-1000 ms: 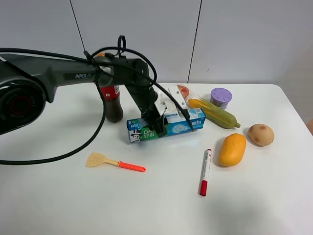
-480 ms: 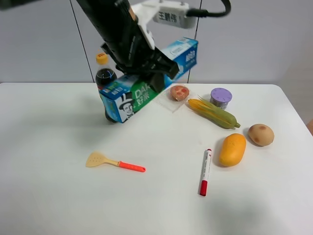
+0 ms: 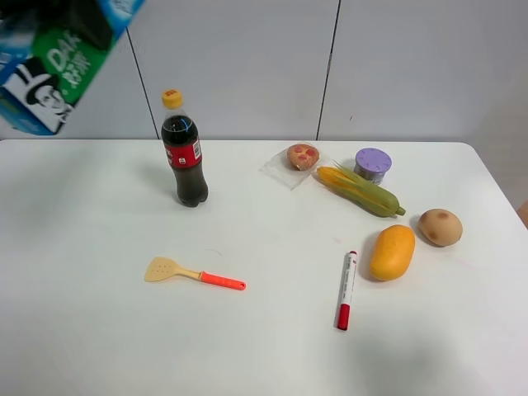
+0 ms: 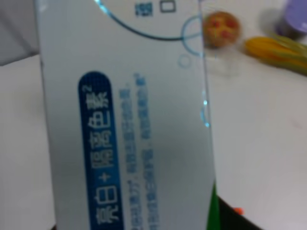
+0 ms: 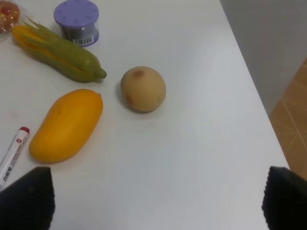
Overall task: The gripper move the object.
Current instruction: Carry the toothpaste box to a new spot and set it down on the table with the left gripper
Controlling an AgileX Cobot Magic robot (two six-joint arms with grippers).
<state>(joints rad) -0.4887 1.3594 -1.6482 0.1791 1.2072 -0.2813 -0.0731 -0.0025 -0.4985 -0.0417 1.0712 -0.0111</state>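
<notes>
The light blue and green toothpaste box [image 3: 49, 74] hangs high in the air at the top left corner of the exterior view, tilted and close to the camera. It fills the left wrist view [image 4: 124, 120], where the left gripper's jaws are hidden behind it. The left gripper holds the box and is almost wholly out of the exterior view. My right gripper [image 5: 156, 201] is open and empty, its two black fingertips [image 5: 26, 199] wide apart above the table's right part, near the mango [image 5: 67, 124].
On the white table [image 3: 99, 330] stand a cola bottle [image 3: 183, 157], a spatula [image 3: 191, 273], a red-and-white marker [image 3: 346, 290], a mango [image 3: 392, 252], a potato [image 3: 440, 227], corn [image 3: 363, 190], a purple-lidded can [image 3: 373, 163] and a wrapped snack [image 3: 302, 157].
The left arm lifted the toothpaste box off the table beside the bottle and carried it up and to the left, nearly out of the exterior view.
</notes>
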